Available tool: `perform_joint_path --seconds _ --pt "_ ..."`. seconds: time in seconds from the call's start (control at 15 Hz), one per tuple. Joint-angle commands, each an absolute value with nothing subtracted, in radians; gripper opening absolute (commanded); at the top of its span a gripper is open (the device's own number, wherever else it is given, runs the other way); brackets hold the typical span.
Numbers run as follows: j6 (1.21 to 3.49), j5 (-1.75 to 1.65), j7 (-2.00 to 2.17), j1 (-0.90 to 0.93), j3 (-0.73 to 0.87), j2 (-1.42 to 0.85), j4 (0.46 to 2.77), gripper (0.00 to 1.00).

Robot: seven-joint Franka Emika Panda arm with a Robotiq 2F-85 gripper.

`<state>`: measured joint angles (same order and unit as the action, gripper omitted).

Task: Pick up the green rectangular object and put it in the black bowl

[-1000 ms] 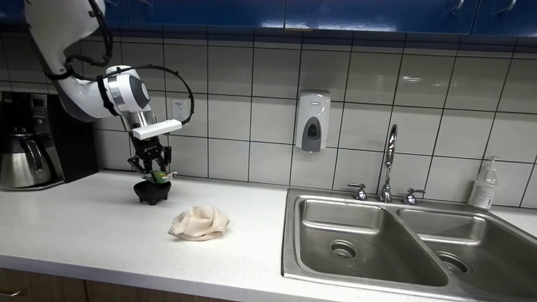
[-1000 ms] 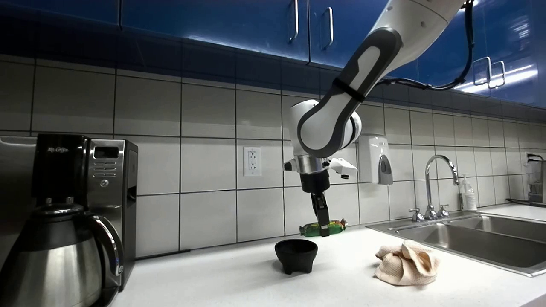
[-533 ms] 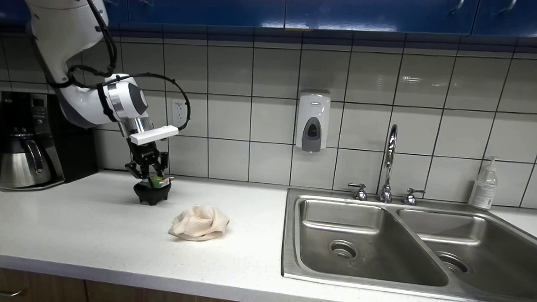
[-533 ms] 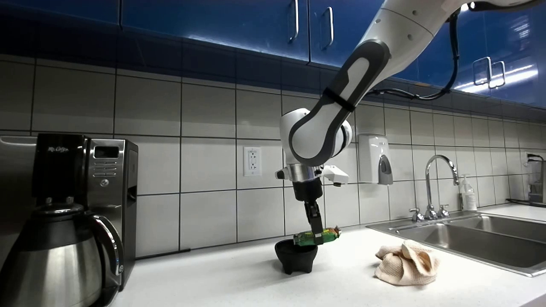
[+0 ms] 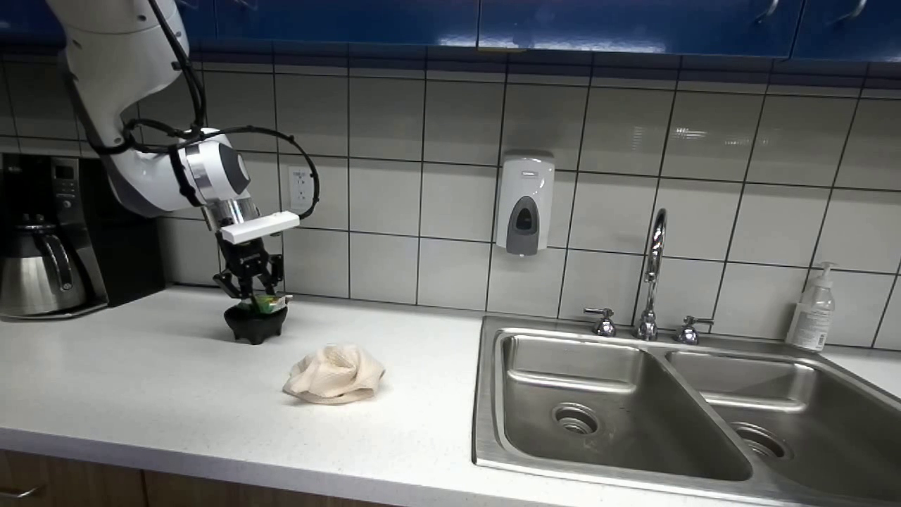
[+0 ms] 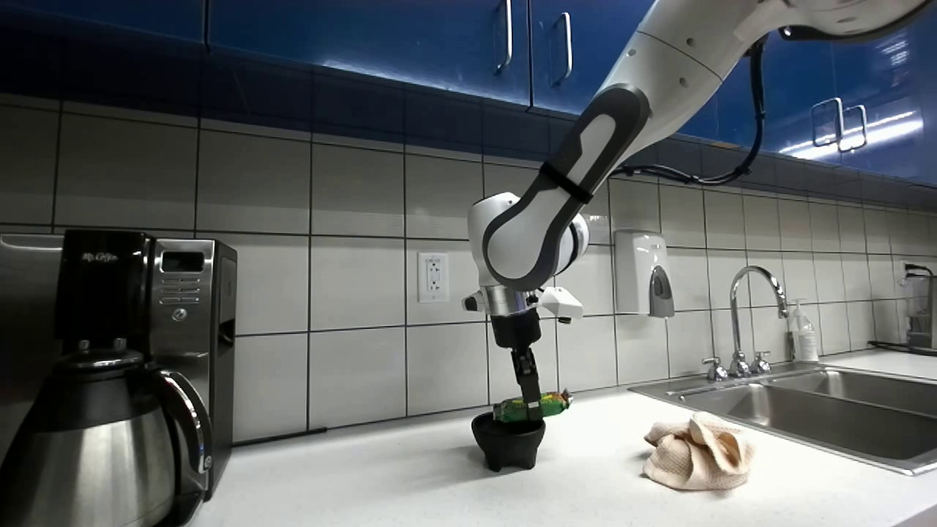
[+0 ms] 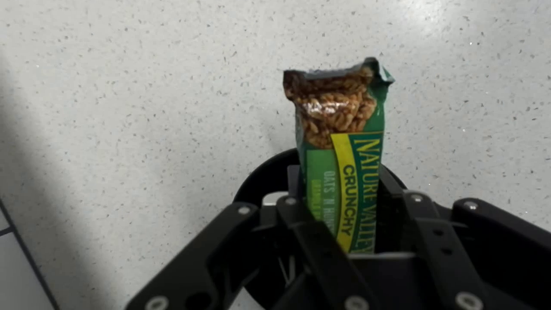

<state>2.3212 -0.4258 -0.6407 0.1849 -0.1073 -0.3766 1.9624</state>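
Note:
The green rectangular object is a green wrapped granola bar [image 7: 340, 116], with a yellow stripe and a brown end. My gripper [image 7: 342, 181] has a finger against each long side of it and is shut on it. In both exterior views the bar [image 5: 269, 304] [image 6: 553, 405] lies roughly level over the black bowl [image 5: 255, 325] [image 6: 509, 443], one end sticking out past the rim. My fingertips [image 6: 532, 410] are at about rim height. I cannot tell whether the bar touches the rim. In the wrist view the bowl [image 7: 254, 181] is partly hidden below the bar and fingers.
A crumpled beige cloth [image 5: 335, 374] [image 6: 699, 454] lies on the white counter near the bowl. A coffee maker [image 6: 146, 351] with a steel carafe stands to one side. A steel sink [image 5: 486, 401] is on the other side. The tiled wall [image 5: 383, 264] is behind the bowl.
My gripper and the bar have come down from above the bowl to rim height and shifted sideways, so the bar is more over the bowl. The bowl and cloth have not moved.

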Motion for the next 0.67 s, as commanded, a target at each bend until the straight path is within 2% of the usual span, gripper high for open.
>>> perform_joint_path --seconds 0.0,0.07,0.13,0.4,0.6 --pt "2.261 -0.458 -0.608 0.194 -0.115 -0.403 1.905 0.17" --pt "2.254 -0.457 -0.607 0.195 -0.115 -0.405 1.9 0.56" --pt "2.248 -0.46 -0.604 0.197 -0.114 -0.408 1.895 0.67" --pt "2.237 -0.461 -0.604 0.199 -0.114 -0.413 1.885 0.96" --pt "2.259 -0.452 -0.607 0.192 -0.119 -0.387 1.914 1.0"
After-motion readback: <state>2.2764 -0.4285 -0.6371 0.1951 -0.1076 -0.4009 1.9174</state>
